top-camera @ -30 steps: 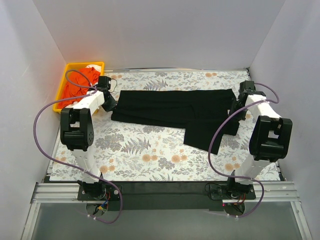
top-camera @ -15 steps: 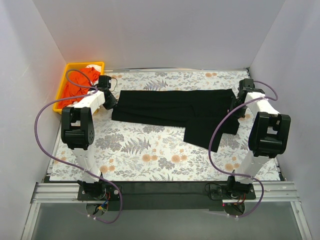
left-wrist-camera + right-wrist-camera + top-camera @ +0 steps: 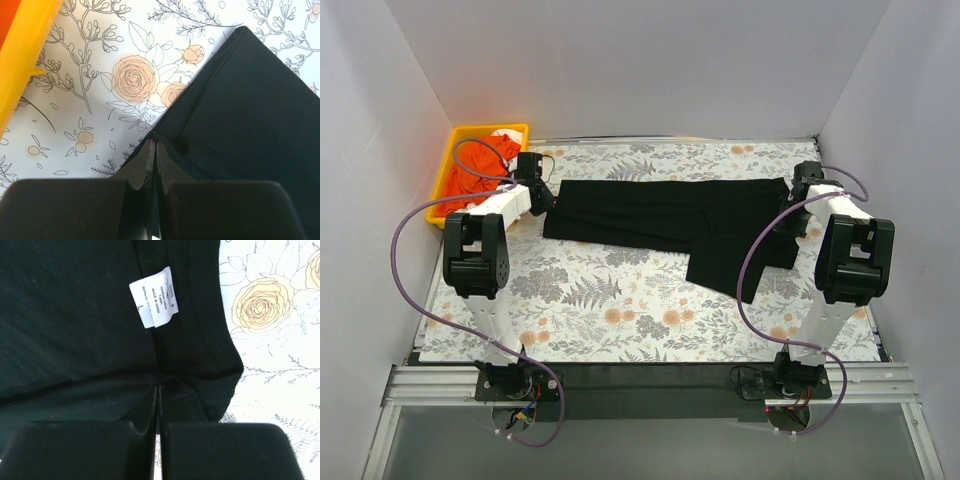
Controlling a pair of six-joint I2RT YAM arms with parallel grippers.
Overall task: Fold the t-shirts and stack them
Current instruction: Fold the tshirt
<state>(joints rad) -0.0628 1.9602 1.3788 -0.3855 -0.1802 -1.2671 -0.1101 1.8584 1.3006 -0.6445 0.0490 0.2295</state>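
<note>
A large black t-shirt (image 3: 670,220) lies folded into a long band across the floral table, with one flap hanging toward the front right. My left gripper (image 3: 542,205) is at its left end, and in the left wrist view it (image 3: 153,145) is shut on the cloth's edge (image 3: 240,110). My right gripper (image 3: 792,212) is at the right end, and in the right wrist view it (image 3: 159,385) is shut on the black cloth (image 3: 75,315) just below the white neck label (image 3: 154,297).
A yellow tray (image 3: 455,160) holding orange cloth (image 3: 485,158) stands at the back left, close to my left gripper; its rim shows in the left wrist view (image 3: 25,60). White walls enclose the floral table (image 3: 620,300) on three sides.
The left wrist has shifted slightly toward the back of the table. The shirt's ends have moved very little and its shape is almost the same.
</note>
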